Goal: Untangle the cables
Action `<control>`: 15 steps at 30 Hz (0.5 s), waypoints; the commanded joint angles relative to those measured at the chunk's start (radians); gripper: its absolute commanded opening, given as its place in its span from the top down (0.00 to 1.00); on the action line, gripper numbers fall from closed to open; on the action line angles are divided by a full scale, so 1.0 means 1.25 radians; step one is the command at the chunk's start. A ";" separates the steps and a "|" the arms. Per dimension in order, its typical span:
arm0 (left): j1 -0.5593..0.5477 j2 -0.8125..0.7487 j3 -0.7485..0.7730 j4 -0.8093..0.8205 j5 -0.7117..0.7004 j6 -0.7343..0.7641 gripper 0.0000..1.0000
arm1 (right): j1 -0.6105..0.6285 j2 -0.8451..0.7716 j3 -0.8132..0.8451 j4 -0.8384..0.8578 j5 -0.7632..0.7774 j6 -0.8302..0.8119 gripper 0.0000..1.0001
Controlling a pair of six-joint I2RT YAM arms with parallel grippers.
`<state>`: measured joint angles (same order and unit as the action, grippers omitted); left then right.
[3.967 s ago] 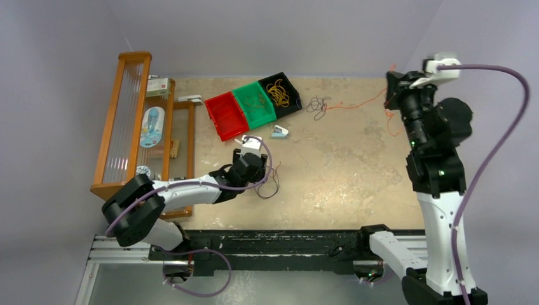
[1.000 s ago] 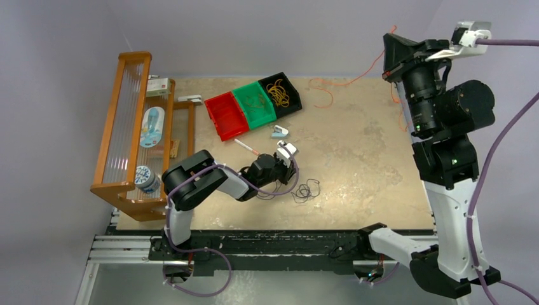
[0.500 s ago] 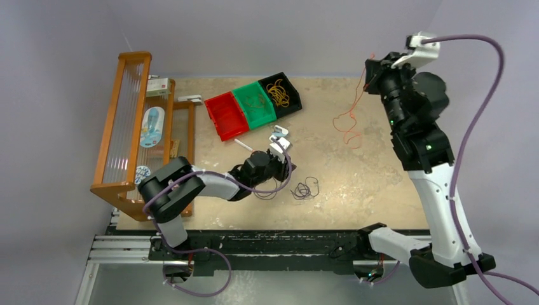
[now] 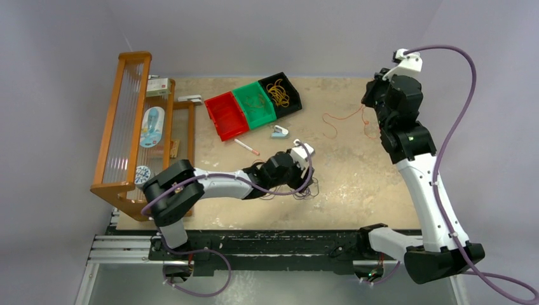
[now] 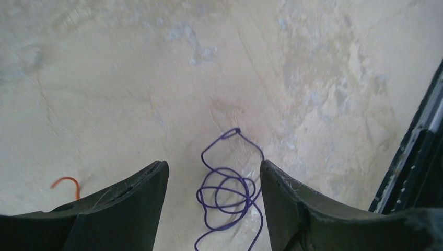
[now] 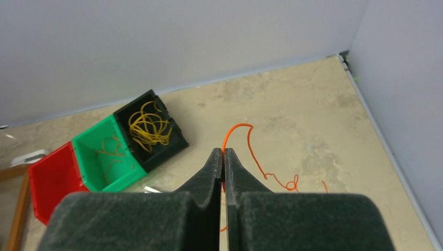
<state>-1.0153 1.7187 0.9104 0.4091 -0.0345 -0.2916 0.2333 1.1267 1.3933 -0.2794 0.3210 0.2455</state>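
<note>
Right arm (image 4: 413, 146) has dropped lower than half a second ago. The right gripper (image 6: 223, 154) is pinched tight on the orange cable (image 6: 238, 125), which now trails onto the far right of the table (image 4: 356, 171) instead of dangling. Left arm (image 4: 222, 183) has slid right, so the left gripper (image 5: 213, 164) is spread wide with the purple cable (image 5: 225, 191) coil lying on the table between its fingers.

Top cam overhead; L wrist close, down; R oblique; table (image 4: 356, 165) shared.
</note>
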 commanded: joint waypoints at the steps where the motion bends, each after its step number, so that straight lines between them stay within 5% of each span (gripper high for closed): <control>1: -0.028 0.059 0.063 -0.133 -0.048 0.042 0.34 | -0.047 -0.009 -0.023 0.042 -0.038 0.029 1.00; 11: -0.051 0.126 0.115 -0.209 -0.139 0.091 0.32 | -0.065 -0.006 -0.051 0.053 -0.074 0.029 1.00; 15: -0.054 0.131 0.119 -0.229 -0.142 0.101 0.44 | -0.066 -0.002 -0.056 0.056 -0.082 0.029 1.00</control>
<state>-1.0744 1.8805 1.0168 0.1478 -0.1738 -0.1986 0.1558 1.1267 1.3235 -0.2703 0.2398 0.2695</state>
